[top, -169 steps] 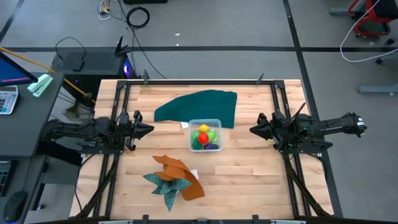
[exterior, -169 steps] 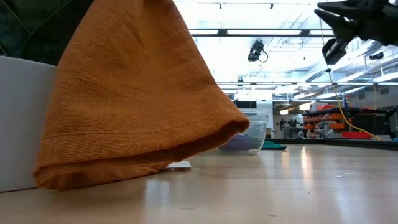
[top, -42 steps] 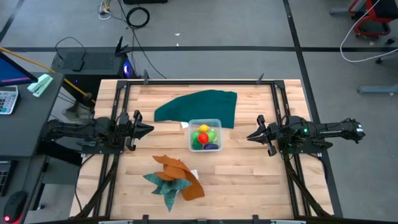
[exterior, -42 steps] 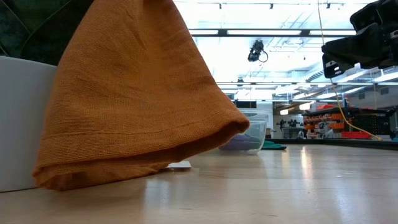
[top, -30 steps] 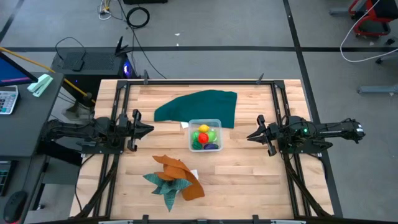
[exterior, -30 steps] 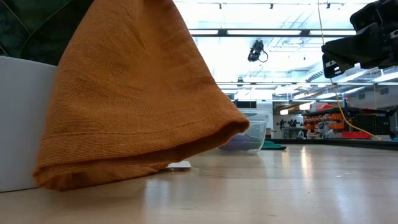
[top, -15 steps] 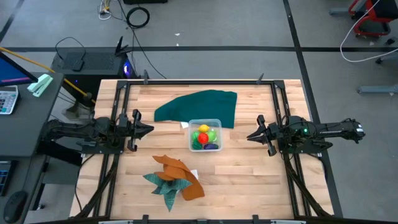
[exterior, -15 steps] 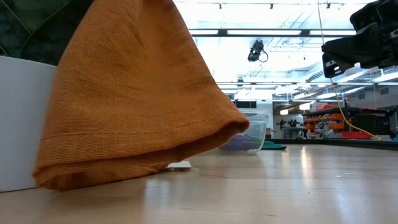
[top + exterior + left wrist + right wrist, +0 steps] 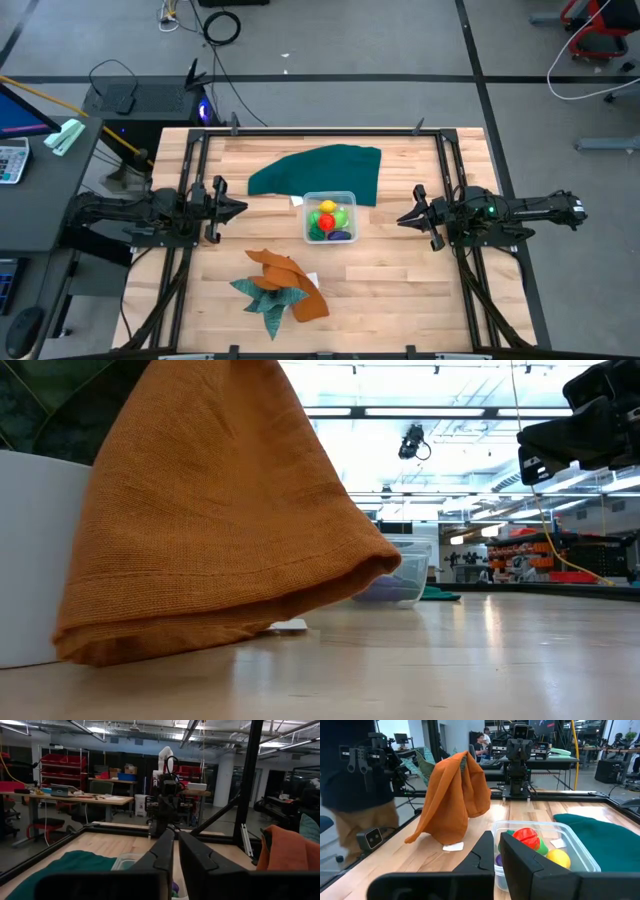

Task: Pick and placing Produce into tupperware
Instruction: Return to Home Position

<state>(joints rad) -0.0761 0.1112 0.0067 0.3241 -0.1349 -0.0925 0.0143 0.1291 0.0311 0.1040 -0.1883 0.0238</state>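
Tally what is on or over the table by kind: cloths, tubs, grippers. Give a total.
Cloths: 2, namely the dark green cloth and the orange cloth
Tubs: 1, the clear tub
Grippers: 2, the left gripper and the right gripper
Total: 5

The left gripper (image 9: 240, 208) points toward the middle, its two fingers pressed together. The right gripper (image 9: 403, 219) points back at it, fingers together too.
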